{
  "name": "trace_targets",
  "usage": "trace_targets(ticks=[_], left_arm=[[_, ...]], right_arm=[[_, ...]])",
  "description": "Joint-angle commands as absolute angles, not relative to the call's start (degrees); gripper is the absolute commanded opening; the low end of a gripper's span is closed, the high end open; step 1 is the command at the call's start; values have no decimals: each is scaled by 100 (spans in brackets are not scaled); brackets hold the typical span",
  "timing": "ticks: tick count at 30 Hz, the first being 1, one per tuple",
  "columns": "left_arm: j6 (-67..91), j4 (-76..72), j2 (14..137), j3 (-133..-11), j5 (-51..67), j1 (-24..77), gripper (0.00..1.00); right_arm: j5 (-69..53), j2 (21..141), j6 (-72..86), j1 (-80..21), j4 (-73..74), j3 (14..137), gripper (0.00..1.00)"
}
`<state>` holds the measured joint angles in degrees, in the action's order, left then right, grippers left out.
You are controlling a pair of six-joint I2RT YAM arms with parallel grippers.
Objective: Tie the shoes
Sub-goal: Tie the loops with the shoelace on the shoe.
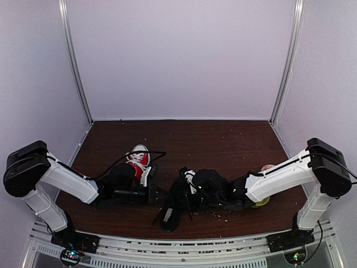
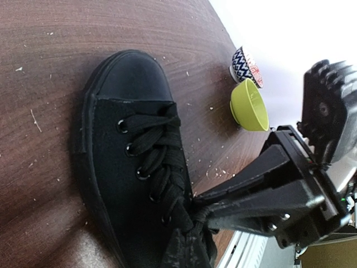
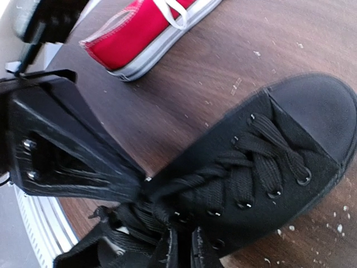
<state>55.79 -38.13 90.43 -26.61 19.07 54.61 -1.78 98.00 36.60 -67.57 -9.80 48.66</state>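
One red shoe point(image 1: 139, 159), one black shoe point(image 2: 128, 167), one green bowl point(image 2: 252, 106), possibly second bowl point(image 2: 243, 62).

The black shoe point(image 2: 134, 162) at the right gripper's fingers point(image 2: 245, 187) is matt woven canvas, its toe cap point(image 2: 131, 78) smoother and rubbery, its black laces point(image 2: 159, 151) flat woven cloth. Those fingers look like matt black plastic with small metal screws point(image 2: 285, 217). The table point(image 2: 50, 33) is dark wood grain, faintly sheened. Beyond the fingertips a green bowl point(image 2: 251, 106) shines smooth, perhaps plastic. The red sneaker point(image 3: 134, 39) is canvas too.
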Motion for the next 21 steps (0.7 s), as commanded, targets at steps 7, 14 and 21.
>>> trace_targets(ticks=[7, 14, 21], left_arm=[[5435, -3782, 8675, -2540, 1732, 5502, 28], [5133, -2781, 8347, -2800, 1549, 5515, 38], [4498, -1299, 8443, -3759, 1286, 5926, 29]], right_arm=[[-220, 9721, 3790, -6777, -1339, 4639, 2], [-235, 9714, 3796, -6778, -1387, 4597, 1], [-222, 9705, 3793, -6782, -1392, 4586, 1]])
